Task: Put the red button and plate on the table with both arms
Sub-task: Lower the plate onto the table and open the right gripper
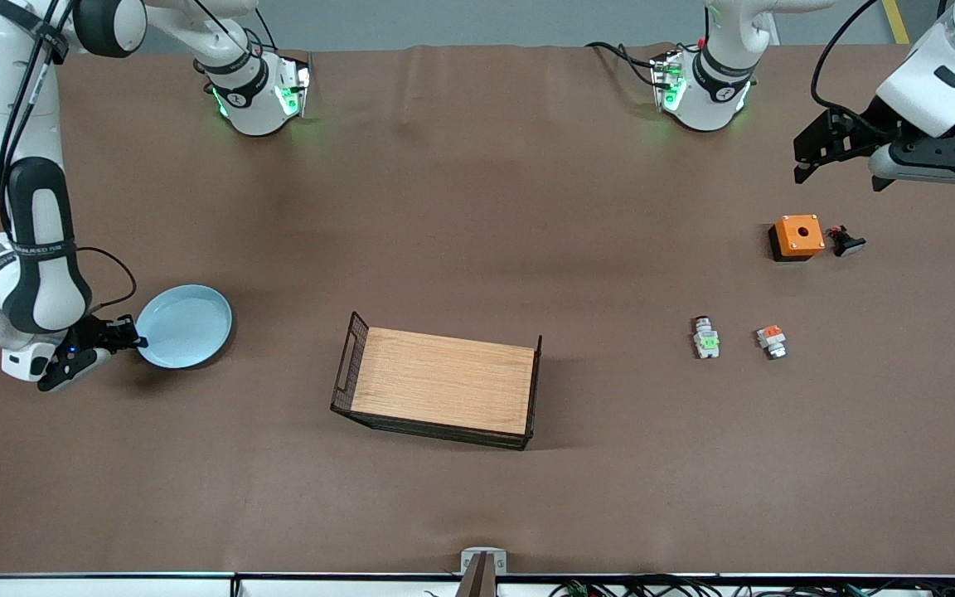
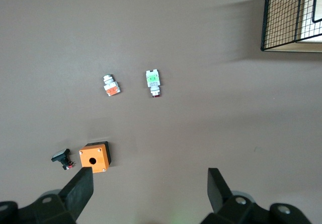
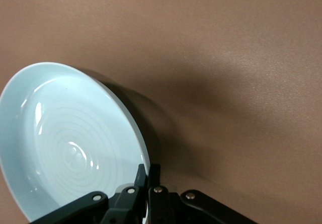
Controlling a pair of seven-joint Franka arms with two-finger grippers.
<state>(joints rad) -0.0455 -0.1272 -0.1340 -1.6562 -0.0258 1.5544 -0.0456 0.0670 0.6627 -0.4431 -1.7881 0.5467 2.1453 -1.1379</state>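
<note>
Plate (image 1: pixel 186 325) pinched by its rim in the right gripper (image 1: pixel 123 336), low at the table's (image 1: pixel 477 207) right-arm end.
Left gripper (image 2: pixel 146 189) hangs spread wide over the orange box (image 1: pixel 798 235), red button (image 1: pixel 705 337) already lying free.

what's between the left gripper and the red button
Nothing visible. The left gripper, open, hangs over the table at the left arm's end; only bare mat separates it from the red button. The orange box and orange-block part sit off to the side.
</note>
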